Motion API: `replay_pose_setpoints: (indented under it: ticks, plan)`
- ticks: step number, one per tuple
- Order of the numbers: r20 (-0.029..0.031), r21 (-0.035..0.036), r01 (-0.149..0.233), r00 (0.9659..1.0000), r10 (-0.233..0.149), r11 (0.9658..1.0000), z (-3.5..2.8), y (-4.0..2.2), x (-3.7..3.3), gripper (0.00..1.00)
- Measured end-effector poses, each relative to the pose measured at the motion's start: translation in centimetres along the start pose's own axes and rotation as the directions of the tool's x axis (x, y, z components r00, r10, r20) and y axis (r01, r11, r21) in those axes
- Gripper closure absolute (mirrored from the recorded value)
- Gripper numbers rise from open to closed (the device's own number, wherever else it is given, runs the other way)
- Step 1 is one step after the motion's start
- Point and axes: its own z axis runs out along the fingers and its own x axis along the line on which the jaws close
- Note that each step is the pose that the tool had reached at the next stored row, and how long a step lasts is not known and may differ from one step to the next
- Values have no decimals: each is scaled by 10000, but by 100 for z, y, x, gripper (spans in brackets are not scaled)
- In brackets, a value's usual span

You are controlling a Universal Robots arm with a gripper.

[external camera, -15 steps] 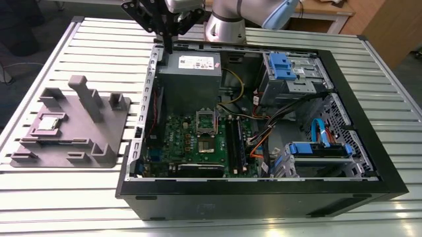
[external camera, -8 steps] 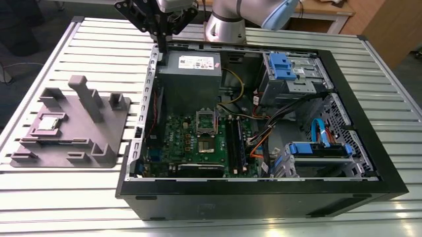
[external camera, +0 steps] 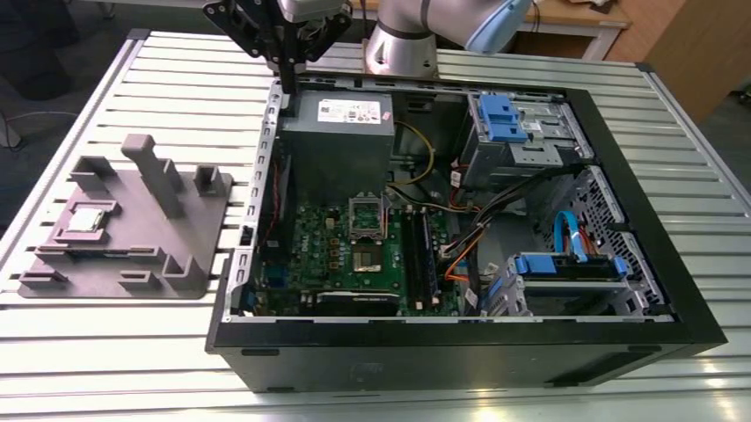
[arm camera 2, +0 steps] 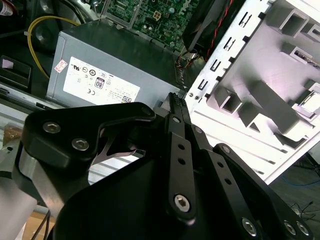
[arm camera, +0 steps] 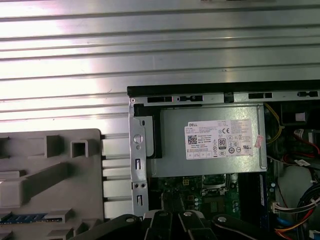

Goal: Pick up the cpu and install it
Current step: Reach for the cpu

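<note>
**Open air over the tray, crowding inside the case**

My gripper (external camera: 287, 70), fingers together, hangs over the computer case (external camera: 470, 356) wall at the upper middle of the exterior view. Toward that view's left, open table slats (external camera: 153, 79) lead to the grey tray (external camera: 118, 277). There a tall upright block (external camera: 158, 176) stands near the cpu (external camera: 86, 220). Inside the case, the power supply (external camera: 340, 132) looms just above the socket frame (external camera: 368, 214), and cables (external camera: 463, 255) bunch to its right.
</note>
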Motion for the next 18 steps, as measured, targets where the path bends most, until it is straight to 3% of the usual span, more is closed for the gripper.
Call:
replay_pose_setpoints:
  ticks: [5, 18]
  plan:
    - [0, 0, -1, 10000, 1, 10000, 4, -3, 33, 89]
    - [3, 0, 0, 10000, 0, 10000, 19, -18, 230, 89]
